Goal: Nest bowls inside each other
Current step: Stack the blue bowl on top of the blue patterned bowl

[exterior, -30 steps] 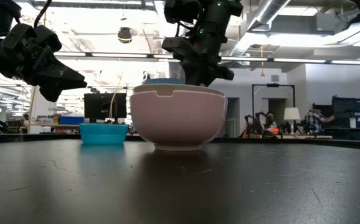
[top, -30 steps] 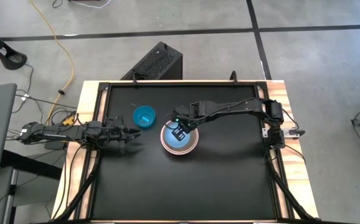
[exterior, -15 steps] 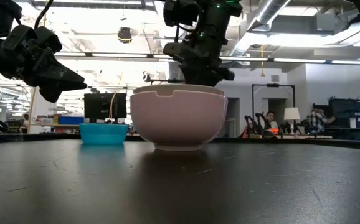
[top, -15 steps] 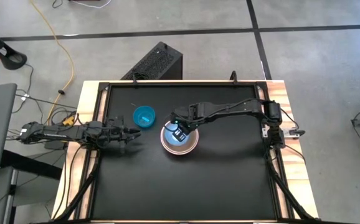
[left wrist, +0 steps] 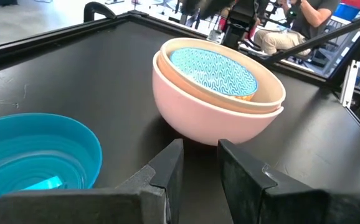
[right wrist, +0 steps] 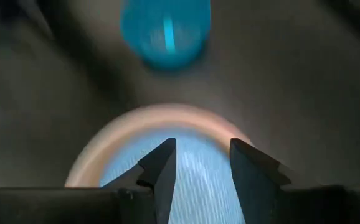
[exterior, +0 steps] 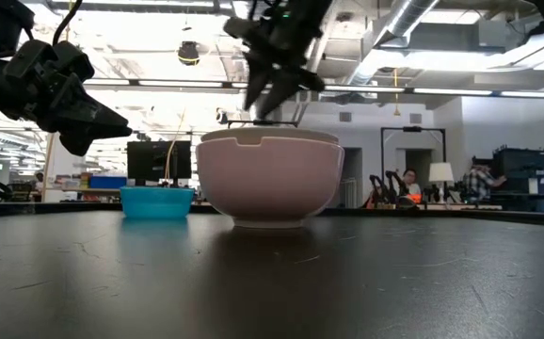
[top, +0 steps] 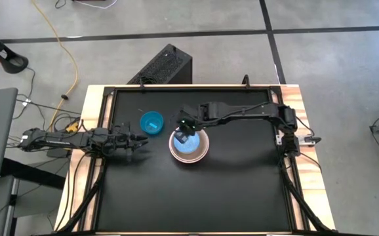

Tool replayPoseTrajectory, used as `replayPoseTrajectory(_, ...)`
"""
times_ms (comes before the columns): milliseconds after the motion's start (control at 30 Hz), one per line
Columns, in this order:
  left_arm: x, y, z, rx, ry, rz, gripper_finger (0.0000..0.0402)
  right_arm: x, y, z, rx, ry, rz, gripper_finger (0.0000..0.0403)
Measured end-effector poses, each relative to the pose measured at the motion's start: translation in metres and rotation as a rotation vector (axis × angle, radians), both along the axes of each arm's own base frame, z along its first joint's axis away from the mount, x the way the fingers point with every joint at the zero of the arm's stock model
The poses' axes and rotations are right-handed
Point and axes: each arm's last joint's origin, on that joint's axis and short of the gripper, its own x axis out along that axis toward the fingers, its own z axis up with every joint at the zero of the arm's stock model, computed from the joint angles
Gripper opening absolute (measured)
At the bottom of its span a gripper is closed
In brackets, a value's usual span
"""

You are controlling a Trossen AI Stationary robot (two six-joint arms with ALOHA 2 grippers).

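A patterned light-blue bowl (left wrist: pixel 214 70) sits nested in the upright pink stack (top: pixel 189 147) mid-tabletop; the teal bowl (top: pixel 152 122) stands apart, toward the left edge.

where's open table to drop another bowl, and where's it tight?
Free: the black table on the whole near side of the nested bowl stack, and the stretch right of it under the right arm. Tight: the far-left patch, where the teal bowl, the left end effector and the right end effector sit close around the stack.

Patterned blue bowl (left wrist: pixel 214 68) nests inside stacked pink bowl (left wrist: pixel 205 115), teal bowl (left wrist: pixel 33 152) beside.
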Motion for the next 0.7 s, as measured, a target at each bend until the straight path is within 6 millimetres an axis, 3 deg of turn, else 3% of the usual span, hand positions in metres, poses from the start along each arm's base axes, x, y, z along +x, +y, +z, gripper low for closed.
replayPoseTrajectory(167, 0.000, 0.000, 0.000, 0.000, 0.000, 0.002, 0.0088, 0.023, -0.024, 0.002, -0.060, -0.203, -0.008, 0.0159)
replayPoseTrajectory(300, 0.000, 0.000, 0.000, 0.000, 0.000, 0.002, 0.0088, 0.041, -0.048, -0.009, -0.042, -0.329, -0.008, 0.0158)
replayPoseTrajectory(533, 0.000, 0.000, -0.001, -0.004, 0.007, 0.002, 0.0088, 0.058, -0.089, -0.039, -0.038, -0.329, -0.076, 0.0158)
replayPoseTrajectory(700, 0.001, 0.001, -0.002, 0.006, 0.028, 0.021, 0.0088, 0.081, -0.094, -0.072, -0.024, -0.291, -0.085, 0.0158)
